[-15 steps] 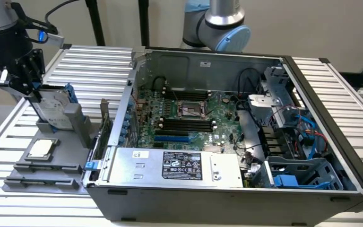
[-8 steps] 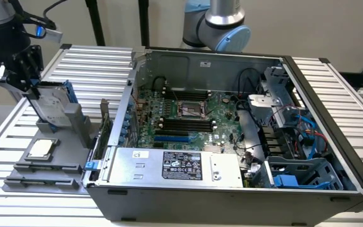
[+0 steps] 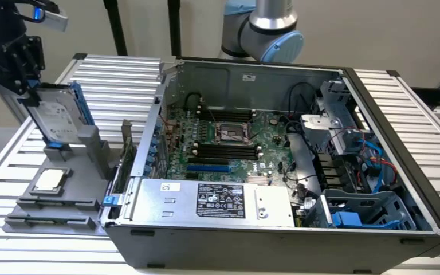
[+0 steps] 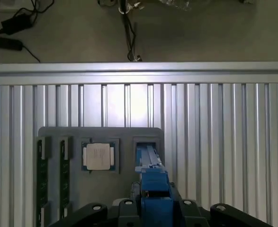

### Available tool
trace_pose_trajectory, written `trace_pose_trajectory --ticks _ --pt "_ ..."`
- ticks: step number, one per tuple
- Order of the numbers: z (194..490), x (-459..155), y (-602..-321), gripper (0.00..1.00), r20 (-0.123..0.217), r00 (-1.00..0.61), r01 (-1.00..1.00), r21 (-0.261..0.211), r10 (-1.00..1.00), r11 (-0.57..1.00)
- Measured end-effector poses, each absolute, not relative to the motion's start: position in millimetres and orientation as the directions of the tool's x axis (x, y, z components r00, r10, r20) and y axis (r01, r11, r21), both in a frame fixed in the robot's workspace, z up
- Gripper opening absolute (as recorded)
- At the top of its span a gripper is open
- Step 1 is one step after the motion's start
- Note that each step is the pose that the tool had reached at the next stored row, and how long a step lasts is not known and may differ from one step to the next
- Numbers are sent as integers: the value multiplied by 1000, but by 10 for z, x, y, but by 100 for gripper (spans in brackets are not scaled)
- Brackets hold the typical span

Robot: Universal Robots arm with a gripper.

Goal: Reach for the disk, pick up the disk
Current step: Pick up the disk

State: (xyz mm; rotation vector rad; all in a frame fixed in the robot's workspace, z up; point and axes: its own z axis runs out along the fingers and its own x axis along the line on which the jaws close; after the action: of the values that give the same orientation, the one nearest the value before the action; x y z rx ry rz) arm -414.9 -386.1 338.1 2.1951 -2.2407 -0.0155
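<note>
At the bench's (image 3: 121,74) edge on the exterior view's left, the gripper (image 3: 29,86) hangs over a grey tray (image 4: 101,134) and has the disk (image 3: 52,114) by its upper end. The fingers (image 4: 128,207) sit one on each flat face of the blue carrier and look to be pinching it, with no gap showing in the wrist view. The disk stands on its narrow edge, leaning a little, its lower end at or in the tray's upright slot. I judge it gripped but not yet lifted clear. Standing it on edge probably serves the grasp: the thin top faces upward, so the fingers can close across the thickness rather than the wide face.

Toward the bench's near edge, the chip (image 3: 50,180) lies flat in its own square pocket just beside the slot. Two memory sticks (image 3: 55,203) lie in narrow grooves on its near side. Each pocket fits one part, which likely keeps every piece apart from its neighbours and where the arm expects it.

Further right, the open case (image 3: 281,246) takes up the bench's middle. It lies on its side with the motherboard (image 3: 228,143) facing up and a silver box (image 3: 212,200) along its near wall, presumably so parts can be reached from above. The arm (image 3: 270,26) rises behind the case's far wall.
</note>
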Motion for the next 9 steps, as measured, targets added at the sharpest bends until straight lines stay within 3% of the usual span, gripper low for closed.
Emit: trace_pose_trajectory --ticks 9 --pt "3790 -4097 -3866 33 -4 -17 -1000 10 -1000 17"
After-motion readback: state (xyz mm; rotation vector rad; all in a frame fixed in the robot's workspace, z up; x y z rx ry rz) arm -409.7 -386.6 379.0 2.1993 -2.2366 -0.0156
